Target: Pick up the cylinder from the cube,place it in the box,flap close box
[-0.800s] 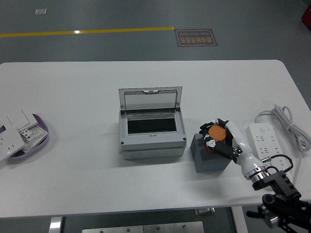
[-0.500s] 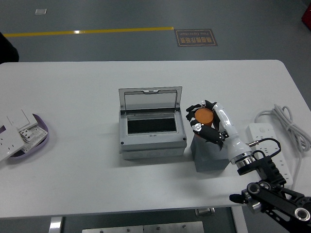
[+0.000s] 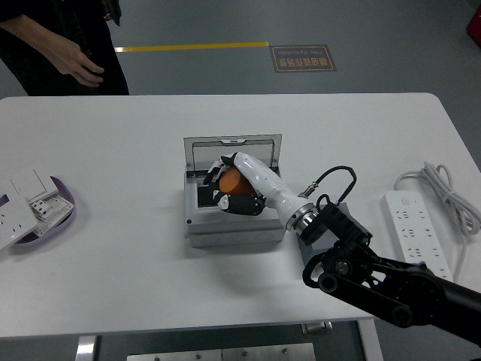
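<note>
Since the earlier frames we see the orange cylinder (image 3: 231, 180) carried leftward off the grey cube (image 3: 347, 214) and now held over the dark opening of the grey box (image 3: 234, 218). We see the right hand (image 3: 234, 185) curled around it, black fingers (image 3: 239, 203) wrapped under and beside the orange body, white back of the hand turned up. We cannot tell whether the cylinder touches the box interior or is just above it.

Behind the hand we see the box's clear lid (image 3: 233, 153) standing raised at the far edge, so the box is not yet closed. The box sits near the middle of the white counter (image 3: 135, 256). Only a corner of the cube shows, just to the right of the box, mostly hidden by the black right arm (image 3: 376, 274), which reaches in from the lower right corner across it.

At the right side of the counter we see a white power strip (image 3: 418, 235) with its coiled cord (image 3: 447, 188). At the left edge a purple tray (image 3: 64, 214) holds white wall plates (image 3: 22, 203).

A person (image 3: 60, 37) has come into view at the far left corner of the counter, in dark clothing, with one bare hand (image 3: 84, 68) hanging loosely open above the counter's edge, holding nothing.
</note>
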